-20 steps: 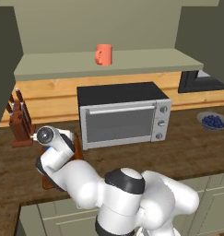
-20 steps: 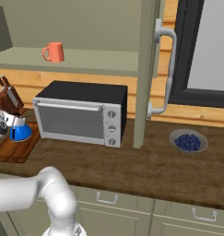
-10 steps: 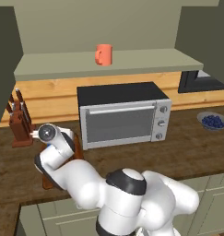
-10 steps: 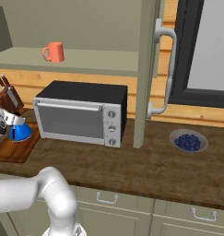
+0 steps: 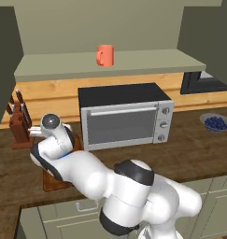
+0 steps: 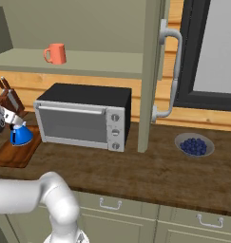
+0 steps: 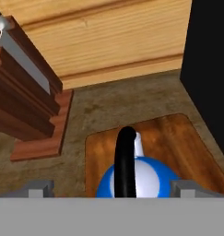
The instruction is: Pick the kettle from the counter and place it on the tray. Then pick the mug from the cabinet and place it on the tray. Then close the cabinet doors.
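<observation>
Directly below the pincer sits the kettle, resting on the tray; the jaws stand spread wide, one fingertip to each side of the blue dome, touching neither it nor the black arched handle, whose arch runs along the hand view's vertical, between the two fingertips. Judged from this, the kettle is already placed and released, so the first step reads as complete

The relation governing the coming move is that of the pincer to the mug: the mug stands on the cabinet shelf, well above the pincer and off to its right, above the microwave. The loop handle of the mug points toward the left in both base views. A straight path upward from the tray clears the kettle handle first; a lift before any sideways travel appears advisable

Just beside the tray, on the side away from the microwave, stands the knife block on the table. The microwave lies between the tray and the open cabinet door with its silver bar handle. A bowl of blue berries rests farther right, well apart from the work area
</observation>
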Robot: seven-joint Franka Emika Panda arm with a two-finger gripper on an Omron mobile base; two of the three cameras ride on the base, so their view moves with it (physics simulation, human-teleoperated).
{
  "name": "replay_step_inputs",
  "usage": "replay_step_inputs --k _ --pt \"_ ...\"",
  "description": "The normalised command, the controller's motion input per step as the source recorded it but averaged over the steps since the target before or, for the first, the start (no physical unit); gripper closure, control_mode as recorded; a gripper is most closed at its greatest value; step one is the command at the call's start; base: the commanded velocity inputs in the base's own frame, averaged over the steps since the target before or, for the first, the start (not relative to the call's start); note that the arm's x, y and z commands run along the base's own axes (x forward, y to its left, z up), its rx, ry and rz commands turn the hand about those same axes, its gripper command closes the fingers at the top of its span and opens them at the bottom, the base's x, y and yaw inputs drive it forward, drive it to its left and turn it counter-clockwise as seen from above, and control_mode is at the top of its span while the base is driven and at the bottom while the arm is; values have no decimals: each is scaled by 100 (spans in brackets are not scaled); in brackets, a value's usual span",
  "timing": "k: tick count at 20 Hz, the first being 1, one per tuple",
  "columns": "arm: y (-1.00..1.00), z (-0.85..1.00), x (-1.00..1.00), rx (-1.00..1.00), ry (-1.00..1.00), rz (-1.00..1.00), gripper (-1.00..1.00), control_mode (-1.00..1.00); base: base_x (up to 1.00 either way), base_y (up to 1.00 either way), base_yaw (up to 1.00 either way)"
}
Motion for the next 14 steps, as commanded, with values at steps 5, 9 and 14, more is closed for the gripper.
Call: replay_step_inputs --k 5,9,14 --pt "-1 19 -34 0 11 5 -100 -100 0 0 0" --pt "-1 31 -41 0 10 1 -100 -100 0 0 0" --pt "-3 23 -32 0 10 1 -100 -100 0 0 0"
